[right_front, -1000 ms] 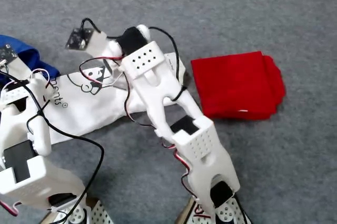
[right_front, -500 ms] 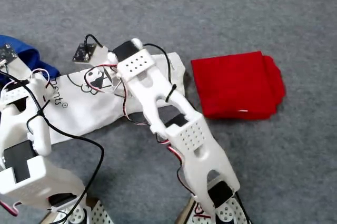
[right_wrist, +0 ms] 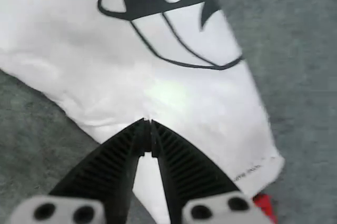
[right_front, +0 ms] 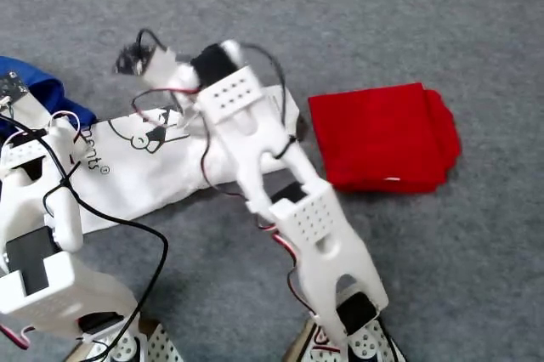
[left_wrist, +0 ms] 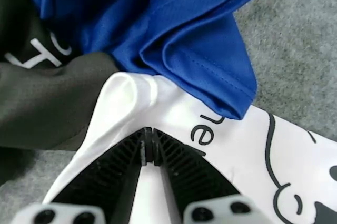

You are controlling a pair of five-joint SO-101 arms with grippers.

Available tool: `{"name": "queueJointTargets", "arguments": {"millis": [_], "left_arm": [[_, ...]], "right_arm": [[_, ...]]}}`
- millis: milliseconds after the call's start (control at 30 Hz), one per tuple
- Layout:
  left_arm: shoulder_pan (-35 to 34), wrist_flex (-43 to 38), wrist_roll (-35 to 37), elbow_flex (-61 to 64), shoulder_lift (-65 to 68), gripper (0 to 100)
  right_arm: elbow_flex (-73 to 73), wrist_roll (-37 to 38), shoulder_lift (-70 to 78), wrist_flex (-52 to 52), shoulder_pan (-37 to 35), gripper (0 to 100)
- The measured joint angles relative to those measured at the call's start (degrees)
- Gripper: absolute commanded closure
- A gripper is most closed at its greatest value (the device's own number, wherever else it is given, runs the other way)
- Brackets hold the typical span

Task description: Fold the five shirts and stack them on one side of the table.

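A white shirt (right_front: 161, 166) with a black cartoon print lies spread across the left middle of the table. My right gripper (right_wrist: 147, 139) is shut empty above this white shirt (right_wrist: 174, 77), near its edge. The right arm (right_front: 255, 149) stretches over the shirt from the near side. My left gripper (left_wrist: 149, 149) is shut on a white fold (left_wrist: 131, 103), next to a blue shirt (left_wrist: 174, 24) and a dark shirt (left_wrist: 47, 103). A folded red shirt (right_front: 382, 137) sits to the right.
The blue shirt (right_front: 38, 94) is bunched at the table's left edge. Grey cloth (right_front: 442, 48) covers the table, with bare room at the back and the right front. Loose cables (right_front: 136, 226) hang from the left arm.
The right arm's wrist dipped down toward the shirt half a second ago and has now risen and swung back, with blur at its tip. The left arm has kept still.
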Motion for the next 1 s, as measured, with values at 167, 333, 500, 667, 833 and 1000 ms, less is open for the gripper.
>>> {"name": "queueJointTargets", "arguments": {"millis": [167,333,500,667,833,1000], "left_arm": [[0.0,0.0,0.0,0.0,0.0,98],[-0.7,3.9,-0.4,-3.1,0.0,97],[-3.1,19.3,-2.1,-14.4,0.0,85],[-6.4,36.5,-7.3,-26.4,0.0,84],[-9.3,43.0,-15.4,-28.8,0.4,83],[-9.8,41.8,-21.2,-24.9,0.4,83]], "right_arm": [[-1.6,0.0,-10.4,0.0,4.0,99.5],[4.8,0.0,-21.7,0.0,9.9,99.5],[17.6,0.0,-35.3,0.1,16.7,99.5],[32.4,0.0,-48.0,0.2,17.4,99.4],[43.7,0.0,-52.0,-0.9,17.4,99.4],[48.4,0.0,-52.0,-5.0,17.4,99.4]]}}
